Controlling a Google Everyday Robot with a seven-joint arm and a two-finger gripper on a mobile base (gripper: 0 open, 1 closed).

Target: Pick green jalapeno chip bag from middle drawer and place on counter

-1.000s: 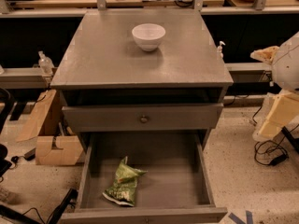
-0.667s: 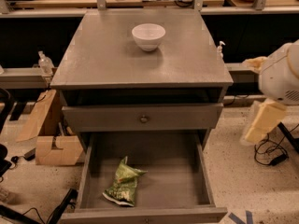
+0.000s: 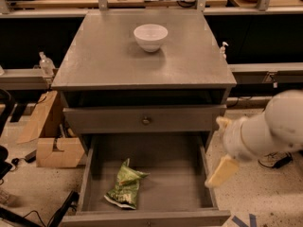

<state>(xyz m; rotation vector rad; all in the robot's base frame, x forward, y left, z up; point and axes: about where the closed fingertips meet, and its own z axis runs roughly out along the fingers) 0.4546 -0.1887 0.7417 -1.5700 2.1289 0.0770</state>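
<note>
The green jalapeno chip bag (image 3: 124, 186) lies flat on the floor of the open middle drawer (image 3: 170, 174), near its front left. The counter (image 3: 104, 56) above it carries a white bowl (image 3: 150, 36) near the back. My gripper (image 3: 217, 150) is on a white arm coming in from the right, at the drawer's right wall and above it. Its two cream fingers (image 3: 221, 171) are spread apart and hold nothing. The gripper is well to the right of the bag and does not touch it.
A closed drawer front with a small round knob (image 3: 146, 120) sits above the open drawer. Cardboard boxes (image 3: 52, 145) stand on the floor at the left. Small pump bottles (image 3: 45, 63) stand on rails beside the cabinet. Cables lie on the floor.
My arm and gripper have moved left and down from the right edge toward the drawer's right wall. The bag, bowl and drawer have not moved.
</note>
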